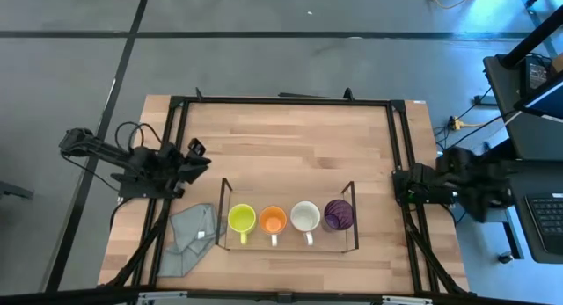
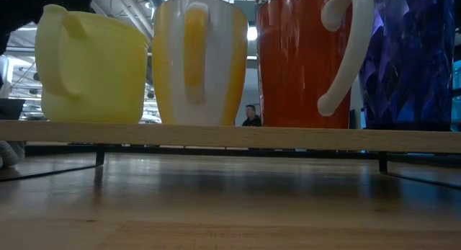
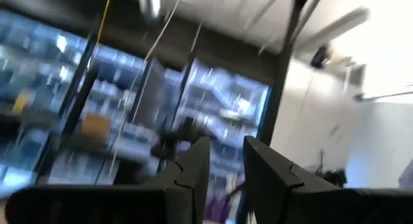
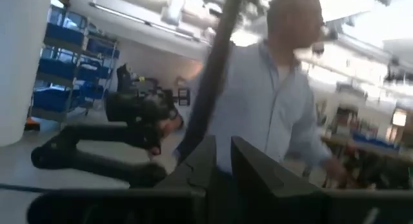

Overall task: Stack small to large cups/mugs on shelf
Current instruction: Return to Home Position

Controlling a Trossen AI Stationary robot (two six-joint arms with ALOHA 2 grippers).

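**High view.**
- My left gripper (image 1: pixel 199 150): centre left of frame, at the left edge of the table (image 1: pixel 290 138). Its fingers are too small here to judge.
- My right gripper (image 1: pixel 402 187): centre right of frame, at the table's right rail.
- Both grippers are well apart from the shelf (image 1: pixel 223 199), lower centre. I judge they are parked clear because nothing is left to carry.
- On the shelf, one row, left to right: yellow mug (image 1: pixel 242 219), orange cup (image 1: pixel 273 220), white mug (image 1: pixel 304 216), purple tumbler (image 1: pixel 339 214). The handles point toward the lower edge. The tallest piece takes the right end, which suits a small-to-large order.
- Grey cloth (image 1: pixel 189 235): just left of the shelf, outside it.

**Low view.**
- All four cups stand upright, side by side on the shelf's board, filling the upper frame.
- Handles face the camera.
- The orange cup shows a white wall with a yellow stripe. The white mug shows a red-orange wall with a white handle.
- My left gripper is partly in view, at the upper left.

**Left wrist view.**
- My fingers (image 3: pixel 193 179): lower centre, a narrow gap with nothing between them.
- They are aimed up into the room, and no cup is in sight.

**Right wrist view.**
- My fingers (image 4: pixel 255 169): lower centre, a thin slit, gripping nothing.
- Beyond them a person (image 4: pixel 271 108) in a pale shirt stands centre right.
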